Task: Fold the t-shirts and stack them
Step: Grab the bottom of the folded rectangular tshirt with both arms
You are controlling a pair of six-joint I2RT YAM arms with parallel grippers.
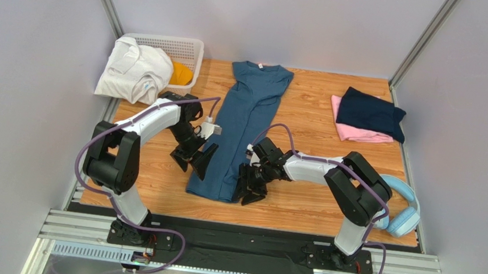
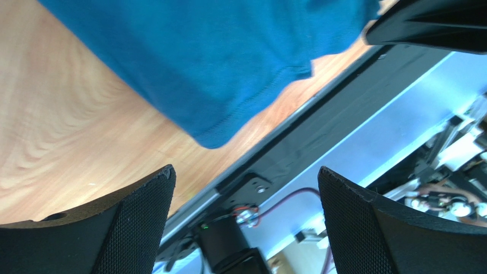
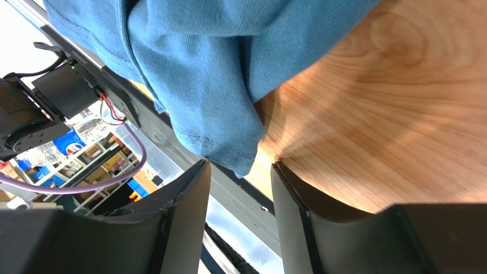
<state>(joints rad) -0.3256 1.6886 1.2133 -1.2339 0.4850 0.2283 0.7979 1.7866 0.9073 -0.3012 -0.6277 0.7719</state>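
Teal-blue t-shirt (image 1: 245, 120): laid as a long narrow strip down the centre of the wooden table (image 1: 300, 208), collar toward the top of the frame.
Left gripper (image 1: 193, 160): placed just left of the strip's lower part, jaws spread wide, nothing held.
Right gripper (image 1: 248, 190): set at the strip's lower right corner. A narrow gap is seen between the jaws, with the hem corner at its mouth — no clamping is visible.
Navy t-shirt (image 1: 372, 113): folded and stacked on the pink t-shirt (image 1: 356, 133), upper right.
White garment (image 1: 134, 71): heaped at upper left, touching the orange garment (image 1: 180, 74) at the basket (image 1: 191, 48).
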